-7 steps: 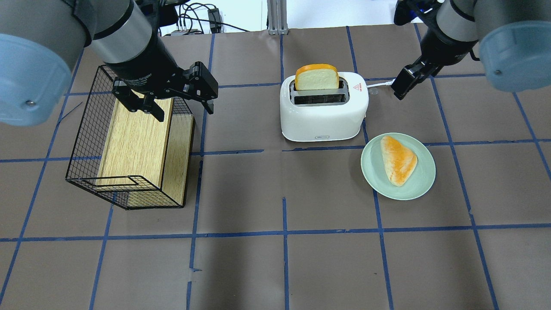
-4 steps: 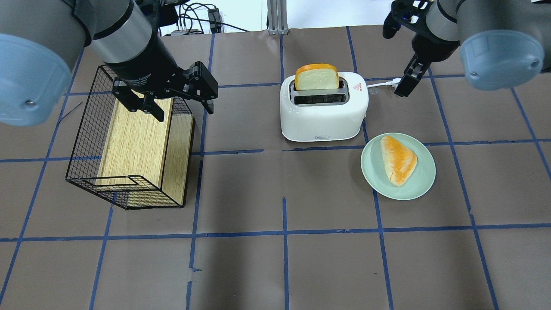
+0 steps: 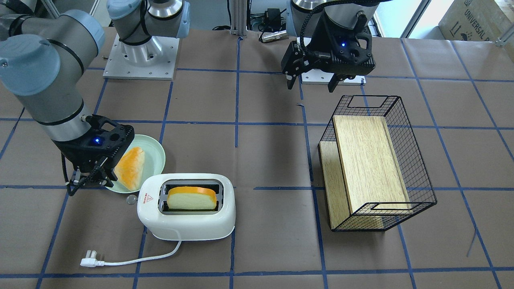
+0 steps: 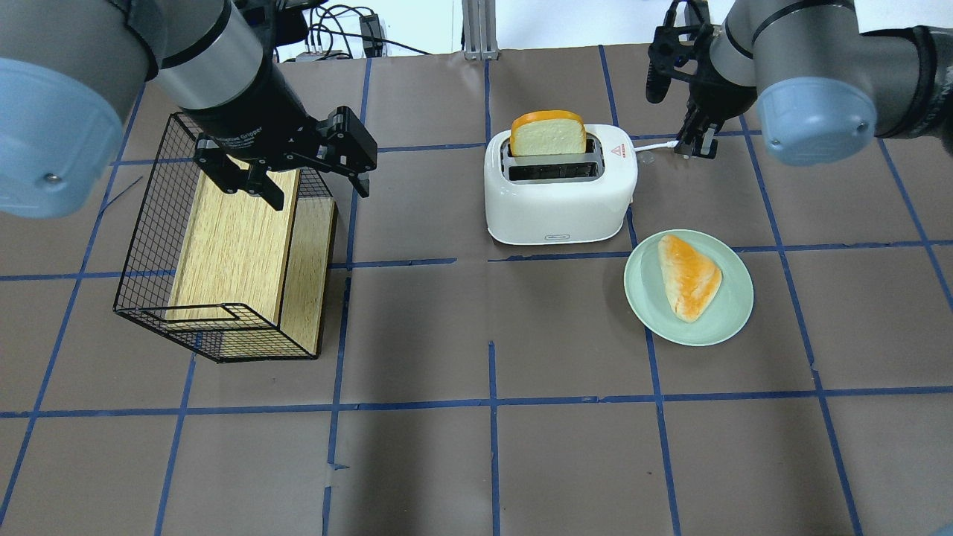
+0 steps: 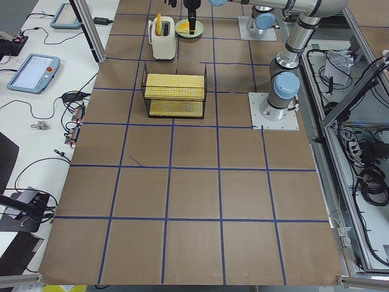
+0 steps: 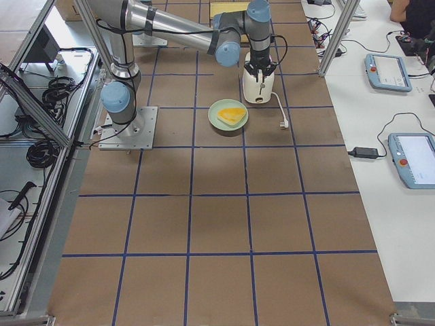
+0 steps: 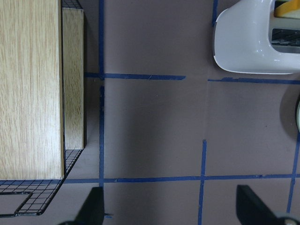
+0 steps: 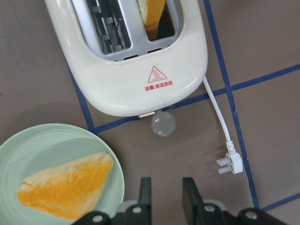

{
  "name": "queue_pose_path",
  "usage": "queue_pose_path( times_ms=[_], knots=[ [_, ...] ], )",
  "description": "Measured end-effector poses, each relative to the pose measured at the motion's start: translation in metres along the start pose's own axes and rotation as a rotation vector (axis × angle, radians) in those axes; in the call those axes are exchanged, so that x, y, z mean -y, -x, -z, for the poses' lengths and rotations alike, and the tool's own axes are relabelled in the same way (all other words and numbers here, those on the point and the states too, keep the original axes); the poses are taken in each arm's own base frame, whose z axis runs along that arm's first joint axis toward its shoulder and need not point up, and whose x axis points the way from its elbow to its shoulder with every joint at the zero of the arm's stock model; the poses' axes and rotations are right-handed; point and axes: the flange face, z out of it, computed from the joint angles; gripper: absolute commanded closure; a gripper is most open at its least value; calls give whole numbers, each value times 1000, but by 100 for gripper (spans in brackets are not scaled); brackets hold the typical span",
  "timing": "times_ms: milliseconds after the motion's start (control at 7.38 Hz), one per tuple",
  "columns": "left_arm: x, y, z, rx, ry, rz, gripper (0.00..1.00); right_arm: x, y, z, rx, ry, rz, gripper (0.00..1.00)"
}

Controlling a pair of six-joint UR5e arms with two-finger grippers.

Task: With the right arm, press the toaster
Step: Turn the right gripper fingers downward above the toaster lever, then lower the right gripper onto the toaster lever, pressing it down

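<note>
Nearest you, a white plug (image 3: 89, 261) and its cord lie on the brown, blue-taped tabletop (image 3: 273, 249). Just behind them the glossy white two-slot toaster (image 3: 188, 224) stands upright. An orange-crusted slice of bread (image 3: 192, 199) rises from the slot on your side. The small clear lever knob (image 3: 131, 199) juts from the end marked with a red triangle.

Beside that end hangs the right arm's black gripper (image 8: 166, 185). Its fingers are drawn close, with a slim gap between them, and hold nothing. They are near the knob but apart from it.

Next comes a pale green round plate (image 3: 157, 152) carrying a wedge of golden bread (image 3: 130, 166).

Off to your right sits a black wire basket (image 3: 367, 97) with a light wood panel (image 3: 367, 160) inside.

Farthest back, near the basket, the left arm's black gripper (image 3: 311, 86) hangs with its fingers spread wide and empty.
</note>
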Motion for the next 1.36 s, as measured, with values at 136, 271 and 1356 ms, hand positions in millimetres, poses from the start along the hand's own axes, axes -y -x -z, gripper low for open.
queue_pose_path(
  times_ms=[136, 271, 1356],
  knots=[
    [0, 0, 0, 0, 0, 0, 0, 0, 1, -8, 12, -1, 25, 77],
    [0, 0, 0, 0, 0, 0, 0, 1, 0, -16, 14, -3, 39, 77],
    [0, 0, 0, 0, 0, 0, 0, 10, -13, -57, 17, -89, 64, 77]
  ],
)
